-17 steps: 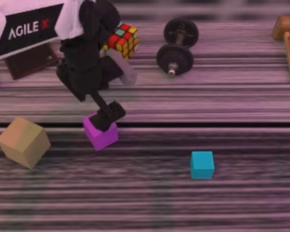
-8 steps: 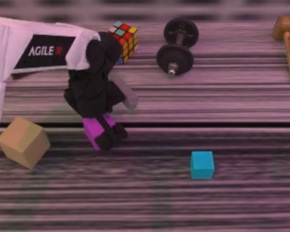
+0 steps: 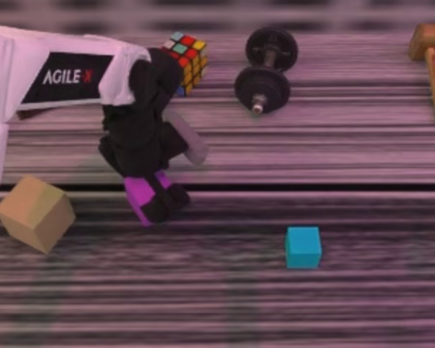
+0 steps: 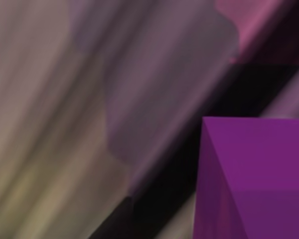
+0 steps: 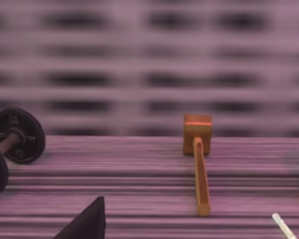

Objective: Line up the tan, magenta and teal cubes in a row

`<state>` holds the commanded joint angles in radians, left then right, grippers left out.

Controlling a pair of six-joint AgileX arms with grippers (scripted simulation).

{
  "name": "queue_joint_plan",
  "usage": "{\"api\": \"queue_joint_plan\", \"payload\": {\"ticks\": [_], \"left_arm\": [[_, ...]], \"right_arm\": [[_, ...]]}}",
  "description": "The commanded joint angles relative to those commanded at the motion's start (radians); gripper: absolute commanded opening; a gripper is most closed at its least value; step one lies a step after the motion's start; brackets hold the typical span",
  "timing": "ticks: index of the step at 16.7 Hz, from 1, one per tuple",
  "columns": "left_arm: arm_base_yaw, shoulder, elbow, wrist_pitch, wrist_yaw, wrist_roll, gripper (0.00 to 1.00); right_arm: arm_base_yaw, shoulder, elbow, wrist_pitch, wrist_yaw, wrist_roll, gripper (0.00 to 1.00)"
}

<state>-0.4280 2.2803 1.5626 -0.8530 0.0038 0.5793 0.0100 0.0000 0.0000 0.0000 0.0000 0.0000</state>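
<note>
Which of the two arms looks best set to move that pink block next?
The left: its tool is already down around the magenta cube, fingers on either side. The right arm is out of the top view.

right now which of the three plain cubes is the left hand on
The magenta cube: the left hand covers most of it. The tan cube and the teal cube sit apart, untouched.

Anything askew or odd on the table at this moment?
Only the tan and magenta cubes, which sit rotated against the table's plank lines, while the teal cube sits square. The left gripper is down over the magenta cube. Nothing looks spilled or damaged.
</note>
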Motion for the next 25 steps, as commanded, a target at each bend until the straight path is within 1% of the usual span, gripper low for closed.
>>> {"api": "queue_joint_plan", "payload": {"ticks": [7, 8, 15, 17, 19, 23, 25], "left_arm": [[0.000, 0.000, 0.000, 0.000, 0.000, 0.000, 0.02], [0.000, 0.000, 0.000, 0.000, 0.000, 0.000, 0.00], [0.000, 0.000, 0.000, 0.000, 0.000, 0.000, 0.00], [0.001, -0.023, 0.006, -0.015, 0.009, -0.006, 0.00], [0.007, -0.037, 0.033, -0.051, 0.008, -0.009, 0.00], [0.016, -0.088, 0.112, -0.193, 0.008, -0.008, 0.00], [0.019, -0.109, 0.139, -0.238, 0.008, -0.008, 0.00]], "right_arm": [[0.000, 0.000, 0.000, 0.000, 0.000, 0.000, 1.00], [0.000, 0.000, 0.000, 0.000, 0.000, 0.000, 1.00], [0.000, 0.000, 0.000, 0.000, 0.000, 0.000, 1.00], [0.000, 0.000, 0.000, 0.000, 0.000, 0.000, 1.00], [0.000, 0.000, 0.000, 0.000, 0.000, 0.000, 1.00], [0.000, 0.000, 0.000, 0.000, 0.000, 0.000, 1.00], [0.000, 0.000, 0.000, 0.000, 0.000, 0.000, 1.00]]}}
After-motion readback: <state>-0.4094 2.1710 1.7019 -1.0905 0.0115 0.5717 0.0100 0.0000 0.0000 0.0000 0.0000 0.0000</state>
